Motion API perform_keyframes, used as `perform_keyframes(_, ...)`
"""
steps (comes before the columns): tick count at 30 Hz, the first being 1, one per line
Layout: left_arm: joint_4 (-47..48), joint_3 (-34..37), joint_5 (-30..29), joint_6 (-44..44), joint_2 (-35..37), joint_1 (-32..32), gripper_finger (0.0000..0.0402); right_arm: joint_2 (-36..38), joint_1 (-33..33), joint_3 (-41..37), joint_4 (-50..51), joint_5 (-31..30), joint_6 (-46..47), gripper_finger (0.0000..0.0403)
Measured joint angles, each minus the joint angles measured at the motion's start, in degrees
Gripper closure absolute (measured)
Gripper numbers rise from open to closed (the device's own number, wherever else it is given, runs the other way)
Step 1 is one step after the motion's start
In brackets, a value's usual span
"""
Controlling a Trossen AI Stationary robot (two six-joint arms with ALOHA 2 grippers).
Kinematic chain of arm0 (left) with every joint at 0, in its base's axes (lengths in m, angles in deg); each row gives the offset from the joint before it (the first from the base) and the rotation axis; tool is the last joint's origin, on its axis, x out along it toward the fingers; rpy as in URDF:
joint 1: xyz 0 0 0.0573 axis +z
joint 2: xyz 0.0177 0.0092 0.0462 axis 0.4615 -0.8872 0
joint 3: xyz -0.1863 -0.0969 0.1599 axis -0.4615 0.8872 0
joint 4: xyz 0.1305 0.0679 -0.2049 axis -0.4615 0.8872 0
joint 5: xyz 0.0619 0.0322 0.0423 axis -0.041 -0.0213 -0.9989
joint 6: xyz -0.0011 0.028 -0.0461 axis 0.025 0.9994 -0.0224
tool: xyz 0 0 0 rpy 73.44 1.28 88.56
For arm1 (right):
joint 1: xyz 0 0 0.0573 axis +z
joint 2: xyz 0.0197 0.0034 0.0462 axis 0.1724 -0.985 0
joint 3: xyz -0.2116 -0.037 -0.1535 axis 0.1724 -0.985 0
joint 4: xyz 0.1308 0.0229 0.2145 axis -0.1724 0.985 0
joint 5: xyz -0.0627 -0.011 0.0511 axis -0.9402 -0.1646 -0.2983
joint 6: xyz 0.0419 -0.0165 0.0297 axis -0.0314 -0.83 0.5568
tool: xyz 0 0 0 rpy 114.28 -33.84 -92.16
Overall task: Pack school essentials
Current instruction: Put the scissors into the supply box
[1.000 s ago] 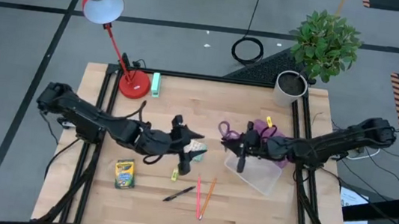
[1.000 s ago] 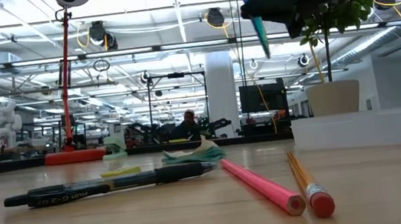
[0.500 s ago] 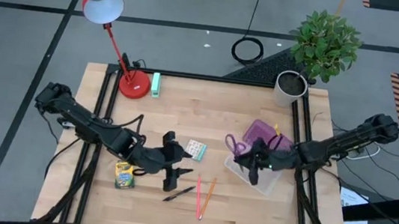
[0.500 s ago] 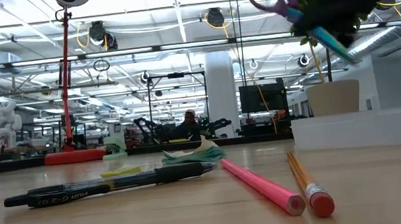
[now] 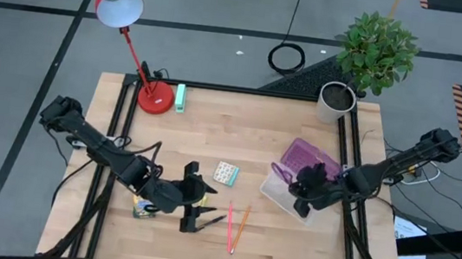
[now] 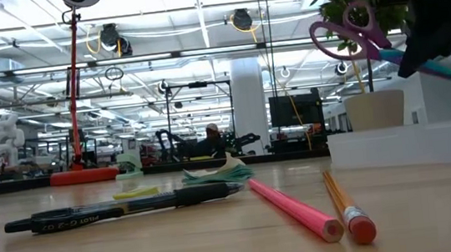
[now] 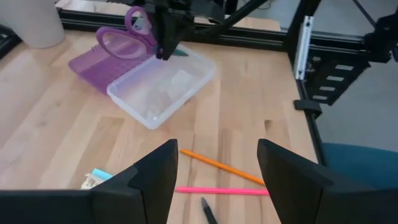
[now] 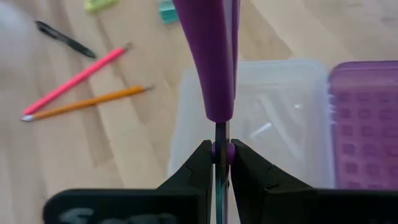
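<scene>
My right gripper (image 5: 299,203) is shut on the purple-blue scissors (image 5: 282,172) above the clear box (image 5: 313,210), whose purple lid (image 5: 301,153) lies open behind it. My left gripper (image 5: 190,223) stands open above the table beside the black pen (image 5: 210,223), touching nothing. The pink pencil (image 5: 228,228) and orange pencil (image 5: 240,225) lie flat to the pen's right. The pale patterned pack (image 5: 226,174) lies mid-table. My left arm partly covers the crayon box (image 5: 144,207). A tiny yellow piece (image 6: 136,193) rests on the wood. My right gripper pinches the scissors' blades (image 8: 222,132) between its two fingers, just past the purple handles (image 8: 211,56). The scissors run across the fingers, handles pointing away from the wrist. They are lifted clear and tilted, handles (image 6: 347,33) high, over the clear box (image 8: 273,124).
A red desk lamp (image 5: 130,22) and a mint-green block (image 5: 180,98) stand at the far left. A potted plant (image 5: 370,54) stands at the far right corner. Bare wood lies between the pack and the far edge.
My left gripper has gone from beside the patterned pack toward the near edge, to the black pen. My right gripper has carried the scissors toward the right and near edges, over the clear box, and the scissors have tipped from pointing down to slanting.
</scene>
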Motion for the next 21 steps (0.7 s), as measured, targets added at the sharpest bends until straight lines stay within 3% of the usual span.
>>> perform_keyframes(11,0.12,0.0,-0.55,-0.75,0.0,0.98,0.0176,-6.07,0.0,0.0,3.61,6.77,-2.98,0.0374)
perform_keyframes(21,0.08,0.0,-0.59,0.28,-0.02,1.36,0.0176,-9.69,-0.18,0.0,5.9,5.88,-2.74,0.0374)
